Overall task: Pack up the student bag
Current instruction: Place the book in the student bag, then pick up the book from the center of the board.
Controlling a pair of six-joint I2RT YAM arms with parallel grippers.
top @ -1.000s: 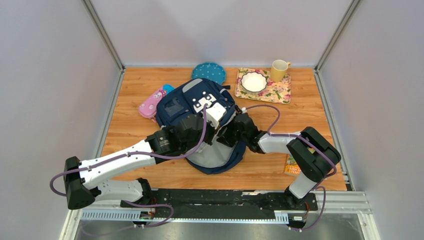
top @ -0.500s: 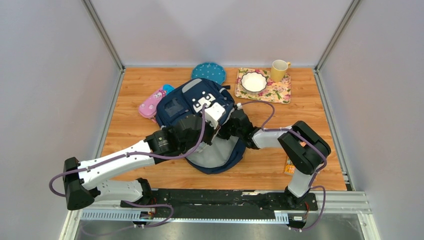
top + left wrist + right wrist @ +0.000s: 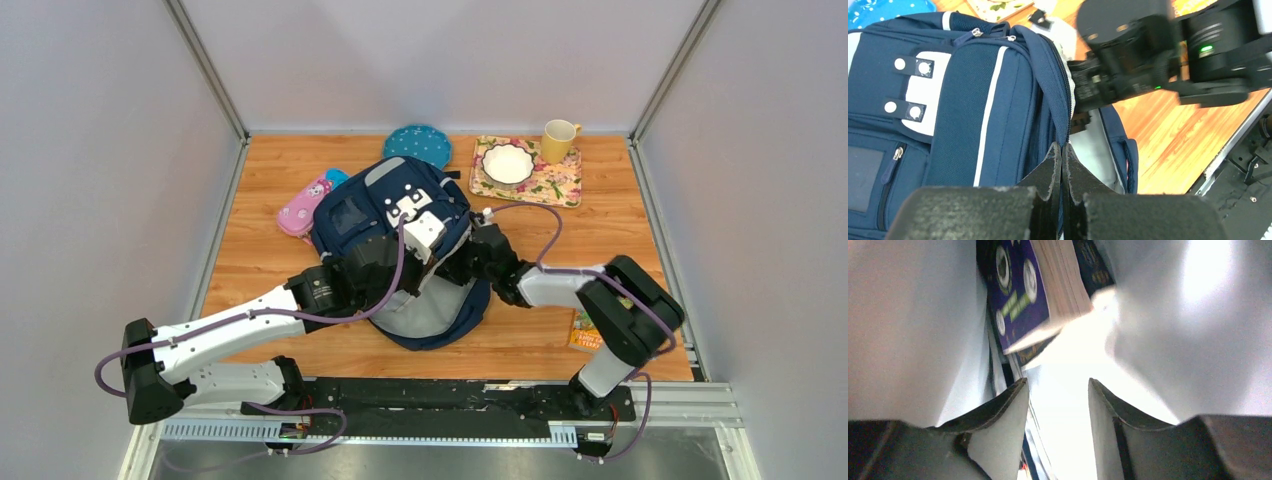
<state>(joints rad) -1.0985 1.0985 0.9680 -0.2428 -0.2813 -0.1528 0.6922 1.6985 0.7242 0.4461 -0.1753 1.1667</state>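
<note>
The navy student bag (image 3: 378, 212) lies mid-table with its main compartment open toward me, grey lining (image 3: 432, 310) showing. My left gripper (image 3: 430, 258) is shut on the bag's navy opening edge by the zip (image 3: 1062, 148) and holds it up. The bag's front, with its white patch (image 3: 923, 95), fills the left wrist view. My right gripper (image 3: 462, 266) reaches into the opening with its fingertips hidden. In the right wrist view it (image 3: 1058, 383) is open and empty inside the grey lining. A book with a purple-blue cover (image 3: 1020, 295) lies just ahead of it in the bag.
A pink pencil case (image 3: 305, 208) lies left of the bag. A teal dotted pouch (image 3: 417, 143) is behind it. A floral tray (image 3: 555, 187) at back right carries a white bowl (image 3: 508, 163), with a yellow mug (image 3: 558, 140) beside it. A book (image 3: 582, 332) lies under my right arm.
My right arm pushed deeper into the bag, then drew back a little to the right. My left gripper kept hold of the bag's edge and shifted slightly left.
</note>
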